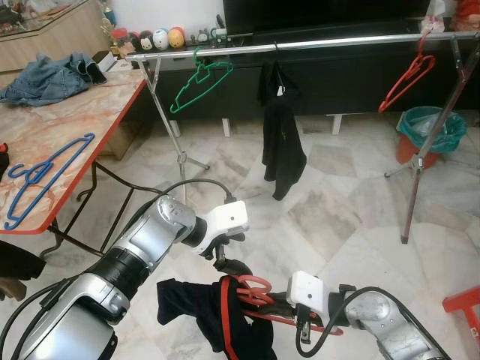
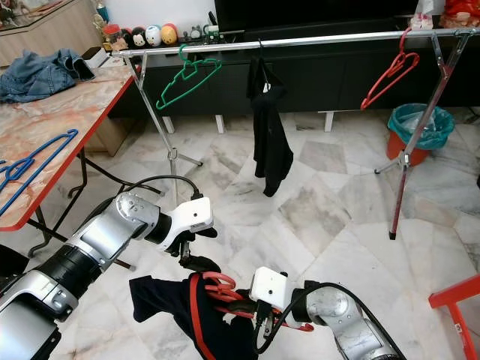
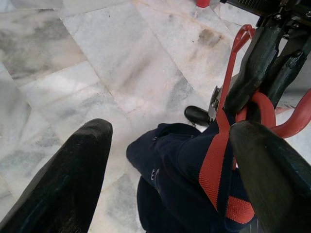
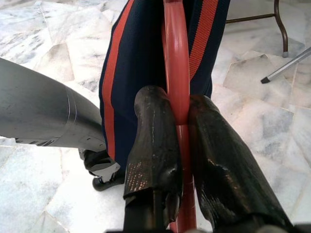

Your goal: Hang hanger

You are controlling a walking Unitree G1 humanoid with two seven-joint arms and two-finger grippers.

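Your right gripper (image 4: 177,145) pinches the stiff, light red plastic hanger (image 4: 176,58) carrying floppy navy clothing (image 3: 189,160). Your left gripper (image 3: 165,160) is wide open, holding nothing. Keep hold of the hanger's stiff bar.

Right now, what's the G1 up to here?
It is carrying a red hanger with a navy, red-striped garment draped on it. The right gripper is shut on the hanger's bar. The left gripper is open at the hook end, beside the garment. The clothes rail stands ahead across the marble floor, already holding a green hanger, a black garment and another red hanger. The carried hanger is not hung yet.
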